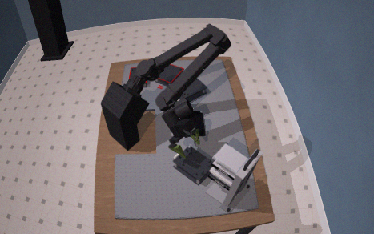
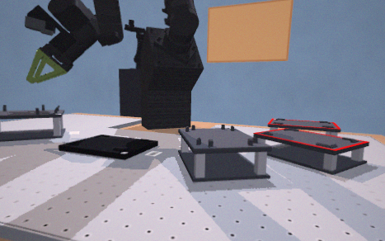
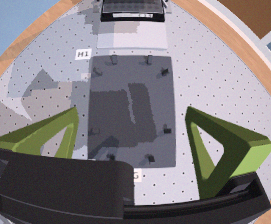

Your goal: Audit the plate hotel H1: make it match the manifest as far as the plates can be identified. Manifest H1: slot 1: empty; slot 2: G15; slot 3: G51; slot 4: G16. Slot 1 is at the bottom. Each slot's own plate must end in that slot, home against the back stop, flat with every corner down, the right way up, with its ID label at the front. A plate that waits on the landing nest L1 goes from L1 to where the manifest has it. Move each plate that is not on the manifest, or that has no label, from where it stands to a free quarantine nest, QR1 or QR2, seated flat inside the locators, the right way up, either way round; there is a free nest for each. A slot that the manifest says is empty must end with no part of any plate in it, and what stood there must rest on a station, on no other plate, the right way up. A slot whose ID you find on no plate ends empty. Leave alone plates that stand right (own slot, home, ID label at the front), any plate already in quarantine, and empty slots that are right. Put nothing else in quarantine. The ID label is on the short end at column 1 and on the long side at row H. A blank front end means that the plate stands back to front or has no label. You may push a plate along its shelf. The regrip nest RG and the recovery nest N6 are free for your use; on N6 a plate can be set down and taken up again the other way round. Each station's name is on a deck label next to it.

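My gripper (image 1: 187, 144) (image 2: 29, 80) (image 3: 131, 112) is open and holds nothing, fingers wide apart above the regrip nest RG. The nest RG (image 1: 184, 170) (image 2: 20, 115) (image 3: 166, 100) is a dark raised platform with upright locators and no plate on it. The hotel H1 (image 1: 239, 180) stands beyond it. At the top edge of the wrist view a dark-looking plate (image 3: 132, 6) with wells shows in the hotel. A label strip (image 3: 145, 15) is on its front, too small to read. The hotel's other slots cannot be told apart.
Two red-rimmed nests (image 2: 308, 138) (image 2: 304, 125) stand on the far side, without plates. Another raised nest (image 2: 226, 139) has locators and no plate. A low black slab (image 2: 108, 146) lies between it and RG. The H1 deck label (image 3: 83, 54) is left of RG.
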`<move>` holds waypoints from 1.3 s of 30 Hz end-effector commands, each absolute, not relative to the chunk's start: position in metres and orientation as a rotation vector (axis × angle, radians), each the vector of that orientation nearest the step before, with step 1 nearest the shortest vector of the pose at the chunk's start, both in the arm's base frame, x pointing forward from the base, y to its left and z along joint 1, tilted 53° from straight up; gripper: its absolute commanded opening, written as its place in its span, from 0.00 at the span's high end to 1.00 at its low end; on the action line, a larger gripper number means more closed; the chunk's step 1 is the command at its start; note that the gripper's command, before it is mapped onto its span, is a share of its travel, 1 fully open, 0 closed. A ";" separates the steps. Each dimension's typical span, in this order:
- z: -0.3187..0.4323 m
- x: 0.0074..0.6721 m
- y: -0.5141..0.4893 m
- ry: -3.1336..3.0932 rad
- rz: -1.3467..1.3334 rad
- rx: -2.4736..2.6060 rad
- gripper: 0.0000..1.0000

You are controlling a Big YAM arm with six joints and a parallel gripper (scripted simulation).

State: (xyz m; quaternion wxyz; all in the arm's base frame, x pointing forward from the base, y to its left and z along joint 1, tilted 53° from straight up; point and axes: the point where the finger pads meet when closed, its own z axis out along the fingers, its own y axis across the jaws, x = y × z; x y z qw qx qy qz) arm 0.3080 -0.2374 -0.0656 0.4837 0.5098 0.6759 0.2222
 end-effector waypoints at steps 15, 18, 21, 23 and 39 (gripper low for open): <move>-0.079 0.329 -0.240 1.604 0.530 1.267 0.00; -0.082 0.338 -0.229 1.633 0.555 1.246 0.00; -0.079 0.336 -0.241 1.614 0.539 1.256 0.00; -0.079 0.337 -0.245 1.611 0.537 1.259 0.00; -0.078 0.348 -0.260 1.614 0.529 1.252 0.00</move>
